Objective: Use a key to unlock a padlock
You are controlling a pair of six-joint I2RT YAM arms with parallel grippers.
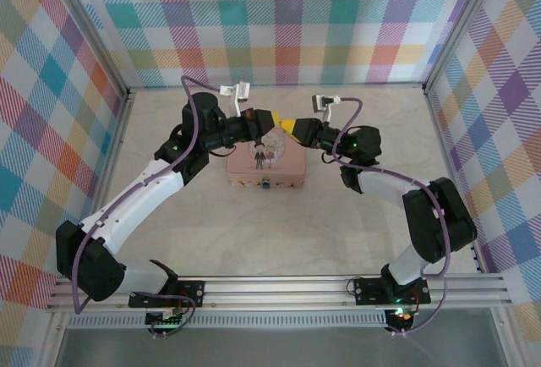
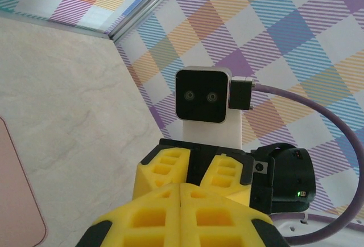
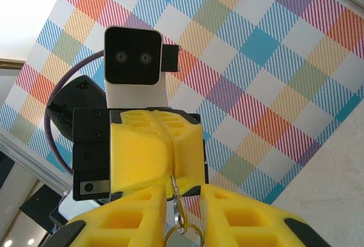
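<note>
The bench (image 1: 169, 223) carries a pink tin (image 1: 283, 168) directly under both tools, and the two arms bend inward so that the tools meet tip to tip above the tin's far edge. That pose reads as a handover or a regrip in the air, not yet work on the lock. The left tool (image 2: 181, 207) has its yellow fingers pressed flat together, and the right wrist view shows a thin metal key (image 3: 177, 201) coming out of that seam. The left tool is therefore pinching the key by one end, probably to hold it steady and clear of the tin. The right tool (image 3: 182, 194) faces it with its fingers spread a little. The key hangs in the gap between them and a small ring (image 3: 183, 237) dangles at its lower end. I judge the gap is kept narrow so the fingers can close on the key for a better hold. The padlock (image 1: 267, 184) is a tiny bluish speck on the tin's near face, below both tools, toward the arm bases and well apart from the key. Its keyhole is too small to make out.
</note>
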